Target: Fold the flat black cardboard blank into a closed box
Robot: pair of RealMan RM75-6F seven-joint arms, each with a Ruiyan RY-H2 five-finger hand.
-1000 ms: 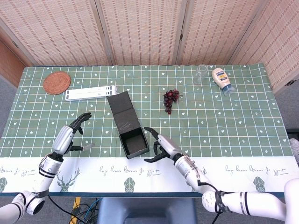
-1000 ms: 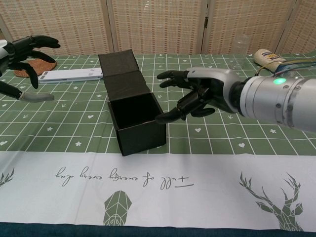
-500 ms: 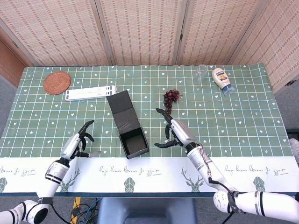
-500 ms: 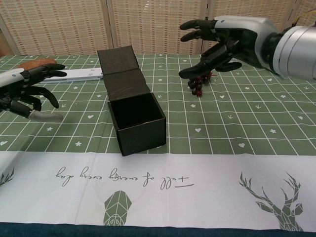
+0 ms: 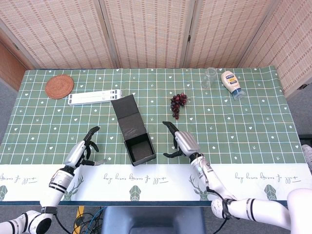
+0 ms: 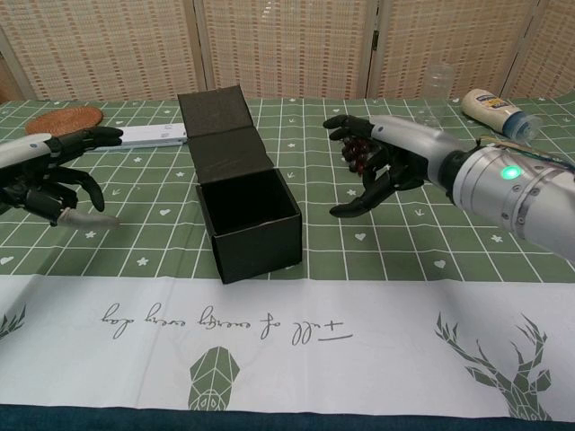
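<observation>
- black box (image 5: 134, 133) (image 6: 241, 197) standing near the front of the green-checked surface (image 5: 243, 122), cavity open upward, lid flap laid back toward the far side.
- left robot hand (image 5: 84, 150) (image 6: 49, 175) left of the box, well apart from it, fingers spread, holding nothing.
- right robot hand (image 5: 181, 142) (image 6: 382, 166) right of the box, apart from it, fingers apart and empty, palm turned toward the box.
- bunch of dark grapes (image 5: 178, 103) behind the right robot hand; partly hidden by it in the chest view.
- woven coaster (image 5: 59, 86), white flat bar (image 5: 94, 97), clear glass (image 5: 210, 77) and mayonnaise bottle (image 5: 232, 84) along the far side.
</observation>
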